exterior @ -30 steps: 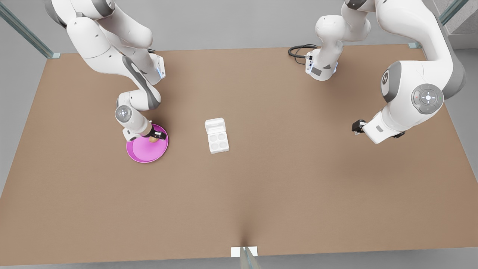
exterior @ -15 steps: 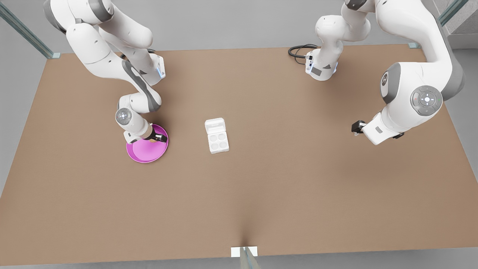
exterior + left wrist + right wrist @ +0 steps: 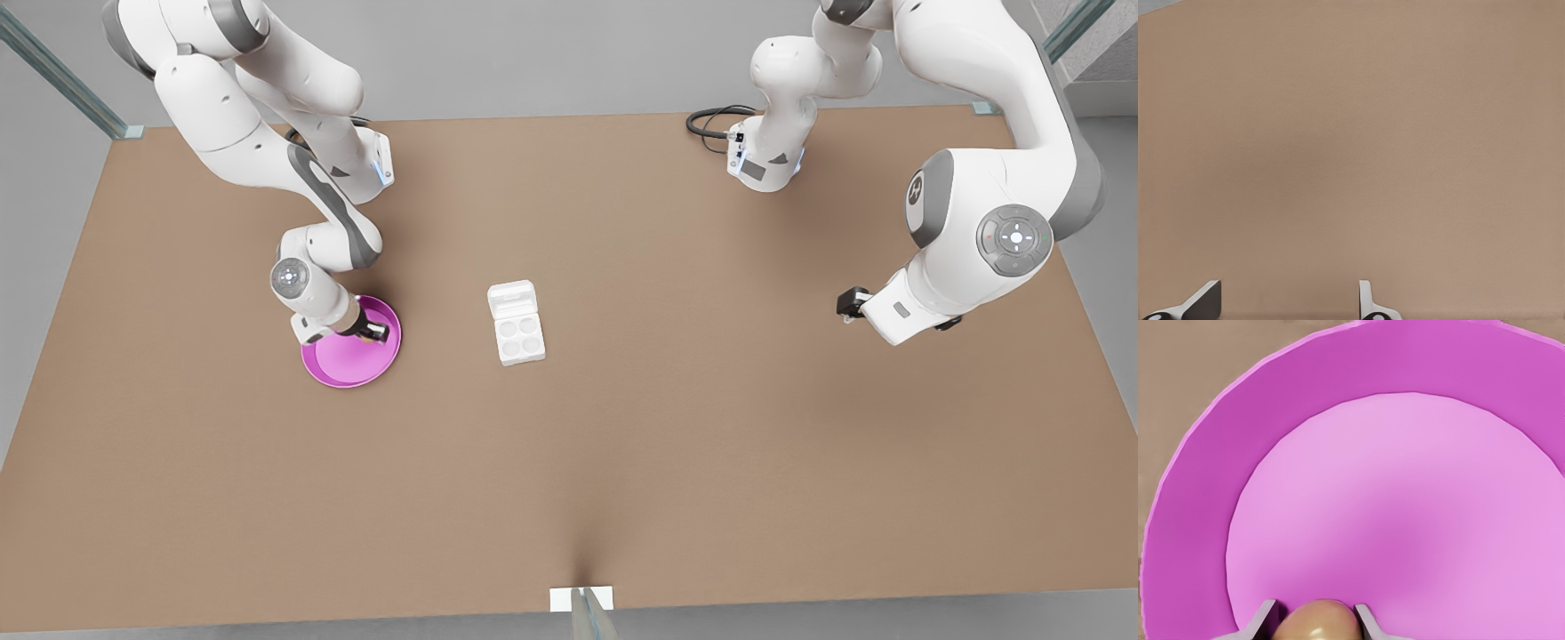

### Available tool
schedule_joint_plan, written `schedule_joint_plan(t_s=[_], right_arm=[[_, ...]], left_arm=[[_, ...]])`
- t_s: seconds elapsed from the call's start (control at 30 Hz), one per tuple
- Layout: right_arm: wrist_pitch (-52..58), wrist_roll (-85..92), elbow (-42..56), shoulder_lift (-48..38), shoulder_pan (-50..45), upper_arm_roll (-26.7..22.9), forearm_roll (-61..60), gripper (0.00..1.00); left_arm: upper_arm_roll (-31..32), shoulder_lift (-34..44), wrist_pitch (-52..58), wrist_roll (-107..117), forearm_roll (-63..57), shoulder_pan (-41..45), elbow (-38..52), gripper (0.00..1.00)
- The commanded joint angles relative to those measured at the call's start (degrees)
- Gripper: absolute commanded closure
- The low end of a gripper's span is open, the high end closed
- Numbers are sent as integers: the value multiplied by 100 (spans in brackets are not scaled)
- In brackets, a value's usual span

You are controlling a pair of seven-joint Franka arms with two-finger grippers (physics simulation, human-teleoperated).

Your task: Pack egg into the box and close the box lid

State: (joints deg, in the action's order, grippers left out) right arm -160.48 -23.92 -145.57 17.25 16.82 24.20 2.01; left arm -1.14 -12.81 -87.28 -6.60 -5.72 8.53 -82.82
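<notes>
Egg [image 3: 1319, 621] cut off between claw fingers [image 3: 1265, 617].

Right claw [image 3: 372, 333] lower over the pink plate [image 3: 342, 366], now hiding the egg [image 3: 1318, 621] from the front.

Round pink plate [image 3: 342, 366] with a raised rim and a paler flat centre, resting on the brown tabletop [image 3: 676, 427] toward the front view's left. A coiled black cable [image 3: 709, 122] lies near the table's far edge, and a small white marker [image 3: 562, 600] sits at the middle of its near edge.
</notes>
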Motion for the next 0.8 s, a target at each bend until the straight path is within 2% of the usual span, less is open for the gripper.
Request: schedule_joint_plan(t_s=[0.0,0.07,0.27,0.4,0.5,0.57,0.77], right_arm=[[52,-104,38,-46,-12,6,36,58],[122,-95,73,-98,-12,6,36,58],[1440,-51,908,-468,23,243,28,58],[2970,71,2340,-406,-56,243,28,58],[3137,151,2832,-204,-223,243,-34,58],[3137,116,3377,235,-442,243,-140,58],[3418,-1606,4362,851,-1761,234,-386,58]], left_arm=[[0,6,9,1,1,0,3,0],[0,6,9,1,1,0,3,0],[0,-11,9,1,-8,0,3,0],[0,-11,9,1,1,0,3,0],[0,-11,9,1,1,0,3,0],[0,-11,9,1,1,0,3,0],[0,-20,0,1,-8,0,3,0]])
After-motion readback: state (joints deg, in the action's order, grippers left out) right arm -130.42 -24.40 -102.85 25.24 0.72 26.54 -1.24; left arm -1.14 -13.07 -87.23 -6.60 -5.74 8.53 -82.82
